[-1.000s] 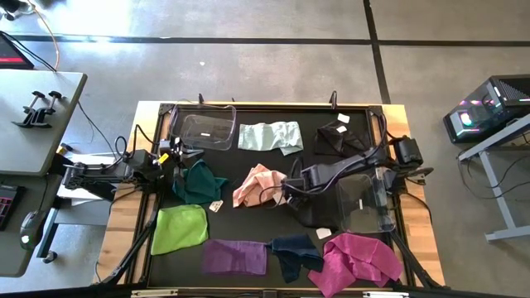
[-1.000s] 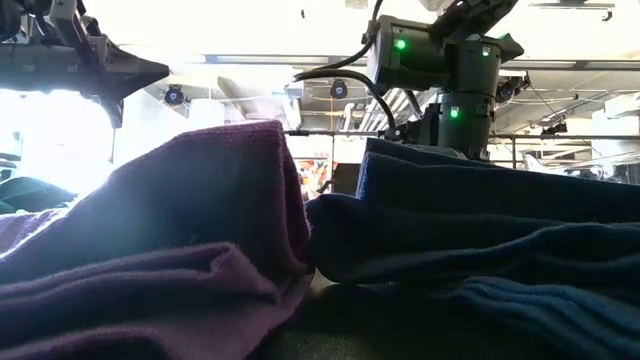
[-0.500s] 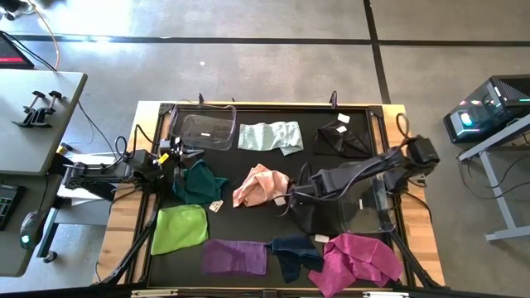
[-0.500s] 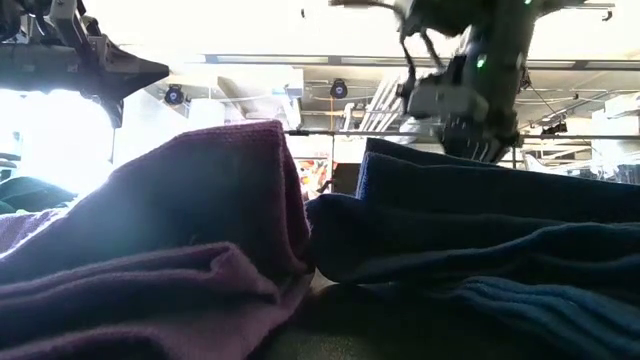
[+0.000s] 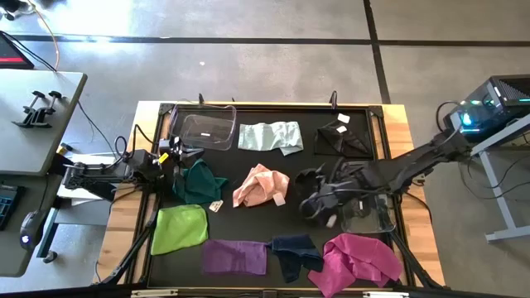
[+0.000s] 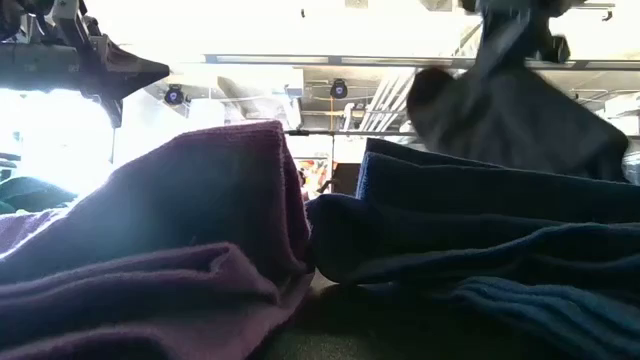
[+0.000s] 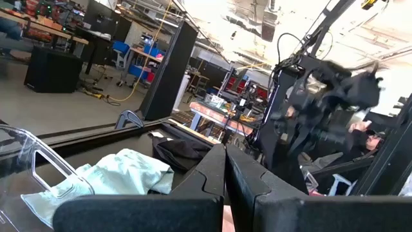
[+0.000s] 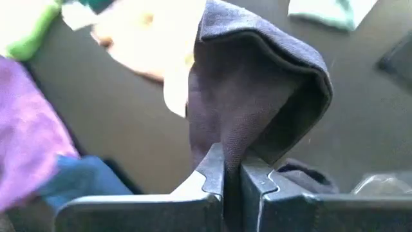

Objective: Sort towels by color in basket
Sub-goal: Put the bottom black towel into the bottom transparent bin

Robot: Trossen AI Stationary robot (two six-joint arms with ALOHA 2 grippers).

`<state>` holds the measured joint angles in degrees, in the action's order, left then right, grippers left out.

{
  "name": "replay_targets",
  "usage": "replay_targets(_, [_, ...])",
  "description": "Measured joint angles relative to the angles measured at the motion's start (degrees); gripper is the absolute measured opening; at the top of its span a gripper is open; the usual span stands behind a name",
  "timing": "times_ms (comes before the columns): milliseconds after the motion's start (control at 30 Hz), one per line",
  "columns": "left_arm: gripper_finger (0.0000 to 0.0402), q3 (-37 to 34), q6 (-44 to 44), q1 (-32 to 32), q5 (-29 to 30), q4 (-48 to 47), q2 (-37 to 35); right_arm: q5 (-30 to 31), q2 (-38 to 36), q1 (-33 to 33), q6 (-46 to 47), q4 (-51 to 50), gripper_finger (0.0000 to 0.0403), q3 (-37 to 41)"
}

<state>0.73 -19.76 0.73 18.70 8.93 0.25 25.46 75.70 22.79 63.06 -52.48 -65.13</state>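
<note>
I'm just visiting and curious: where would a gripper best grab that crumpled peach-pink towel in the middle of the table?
Probably from straight above, pinching a raised fold near the middle of the peach-pink towel. It lies bunched with ridges standing up, and its flat edges hug the table.

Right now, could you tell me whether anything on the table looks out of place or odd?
Nothing looks damaged or spilled. The towels lie crumpled and scattered around the table, unsorted, and the two clear bins hold none. The right gripper holds a dark grey towel hanging in folds above the mat. The left gripper waits shut at the table's left edge.
</note>
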Motion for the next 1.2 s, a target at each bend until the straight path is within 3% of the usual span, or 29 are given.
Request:
replay_targets(167, [0.0001,0.0,-0.1,0.0,0.0,0.0,0.0,8.8,-2.1,4.7,0.1,-9.2,0.0006,-8.7])
replay_targets(367, [0.0001,0.0,-0.1,0.0,0.0,-0.1,0.0,11.0,-1.6,9.0,1.6,-20.4,0.0006,-18.7])
replay_targets(533, [0.0001,0.0,-0.1,0.0,0.0,-0.1,0.0,11.5,-1.6,11.7,9.4,-30.9,0.0006,-21.9])
replay_targets(667, [0.0001,0.0,-0.1,0.0,0.0,-0.1,0.0,7.9,-1.6,13.7,16.6,-38.0,0.0007,-21.0])
replay_targets(900, [0.0001,0.0,-0.1,0.0,-0.1,-0.2,0.0,3.6,-1.9,15.1,21.5,-37.6,0.0007,-17.0])
replay_targets(1200, [0.0001,0.0,-0.1,0.0,-0.1,-0.1,0.0,-8.7,-1.9,14.6,27.4,-37.5,0.0007,-7.4])
